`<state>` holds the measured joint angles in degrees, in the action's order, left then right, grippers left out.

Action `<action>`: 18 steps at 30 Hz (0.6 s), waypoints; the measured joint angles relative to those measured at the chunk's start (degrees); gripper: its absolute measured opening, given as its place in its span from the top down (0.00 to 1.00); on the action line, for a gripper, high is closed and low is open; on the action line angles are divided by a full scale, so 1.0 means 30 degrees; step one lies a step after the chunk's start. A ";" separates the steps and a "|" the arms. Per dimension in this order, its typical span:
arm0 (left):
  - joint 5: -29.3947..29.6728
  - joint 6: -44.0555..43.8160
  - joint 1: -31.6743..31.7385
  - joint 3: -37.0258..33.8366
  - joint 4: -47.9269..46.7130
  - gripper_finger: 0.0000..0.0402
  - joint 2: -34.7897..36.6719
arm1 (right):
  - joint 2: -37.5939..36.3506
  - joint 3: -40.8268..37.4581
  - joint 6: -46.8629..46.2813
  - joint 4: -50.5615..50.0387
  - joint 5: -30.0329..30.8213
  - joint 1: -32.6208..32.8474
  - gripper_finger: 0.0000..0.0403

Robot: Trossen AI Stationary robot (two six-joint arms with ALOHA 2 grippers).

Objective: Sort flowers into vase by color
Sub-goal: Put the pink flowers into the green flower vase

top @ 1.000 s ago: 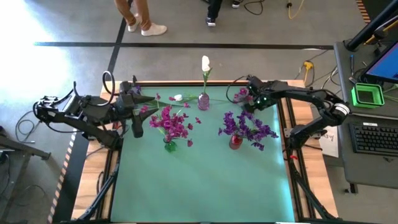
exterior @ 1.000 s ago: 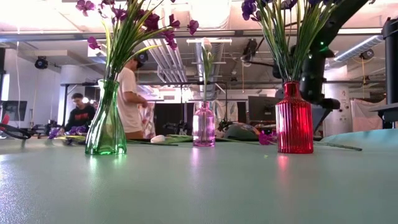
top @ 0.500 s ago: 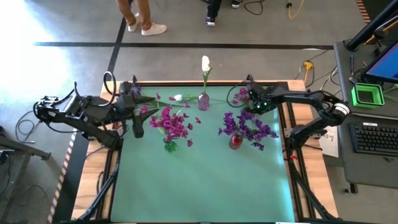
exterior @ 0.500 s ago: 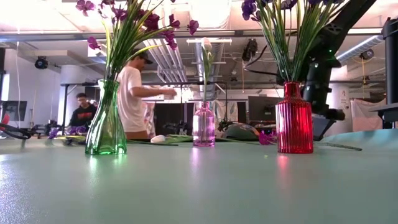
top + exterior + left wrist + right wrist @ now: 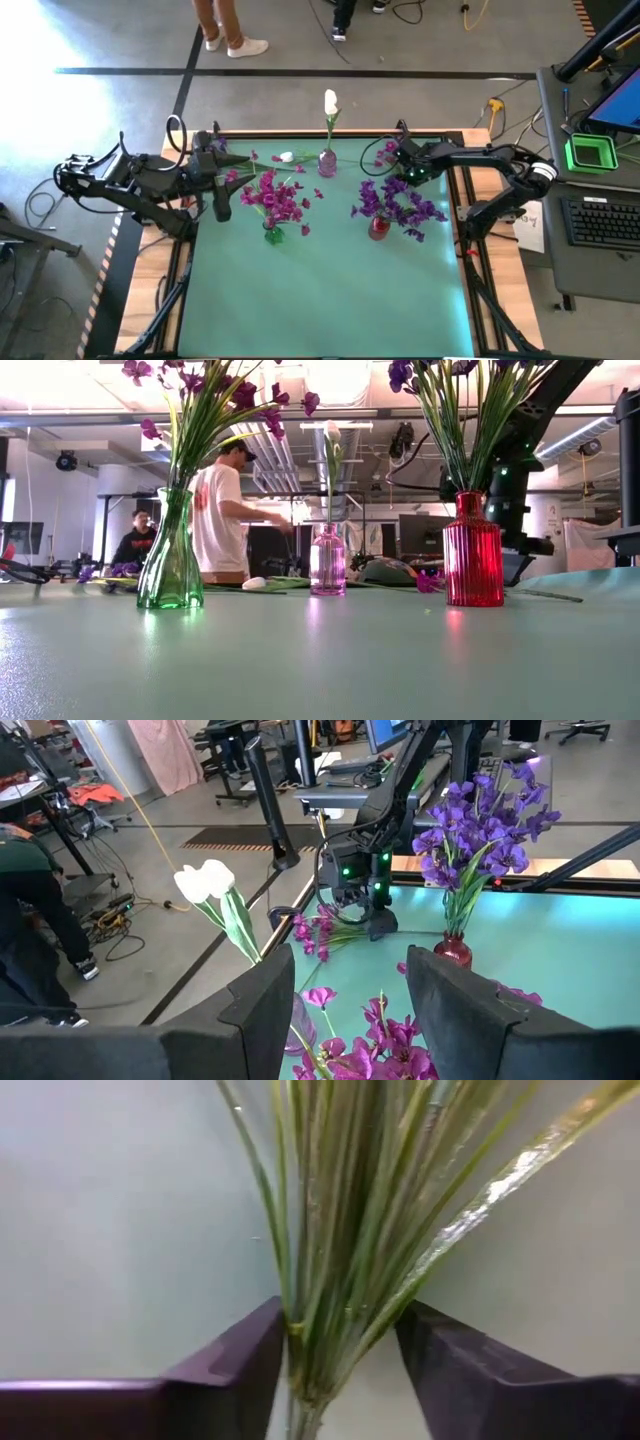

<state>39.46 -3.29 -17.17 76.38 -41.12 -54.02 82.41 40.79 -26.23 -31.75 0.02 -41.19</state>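
We take the red vase (image 5: 378,227) as our landmark. Just behind it, toward the far right corner of the bench (image 5: 330,300), lies a pink cluster (image 5: 388,153), and our right pincer (image 5: 404,166) is down on it. In the right wrist view the bundle of green stems (image 5: 340,1250) runs straight out from between the two fingers (image 5: 230,1360), so its long axis lies along the pincer's reach; the jaws stand partly parted with a stem bunch between them, touching or nearly touching both pads. We cannot tell whether the hold is firm yet, so we judge this a grasp being made, not finished. The right arm is plainly the nearer one to this cluster. The left pincer (image 5: 350,990) hangs well to the left of the red vase, beyond the green vase (image 5: 272,234), its fingers apart and nothing between them. Purple blooms (image 5: 398,208) already fill the red vase, pink ones (image 5: 275,195) the green vase, and a white bud (image 5: 330,101) stands in the small pink vase (image 5: 327,163) at the back. Another white bud (image 5: 287,157) lies on the bench left of that small vase.
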 joint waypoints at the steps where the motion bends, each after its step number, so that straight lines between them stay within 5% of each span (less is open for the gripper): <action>1: 0.0000 0.0000 0.0000 0.0000 0.0000 0.55 0.0000 | -0.0008 -0.0010 -0.0049 -0.0008 0.0070 -0.0014 0.57; 10: 0.0000 -0.0007 0.0000 0.0000 0.0000 0.55 0.0000 | -0.0022 -0.0014 -0.0500 0.0274 0.0505 -0.0028 0.87; 18: 0.0000 -0.0007 0.0000 0.0000 0.0000 0.55 0.0000 | -0.1358 0.0822 -0.0021 -0.1070 0.0498 -0.0028 0.96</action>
<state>39.46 -3.31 -17.17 76.38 -41.12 -54.02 78.34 43.26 -26.29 -34.96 1.52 -41.28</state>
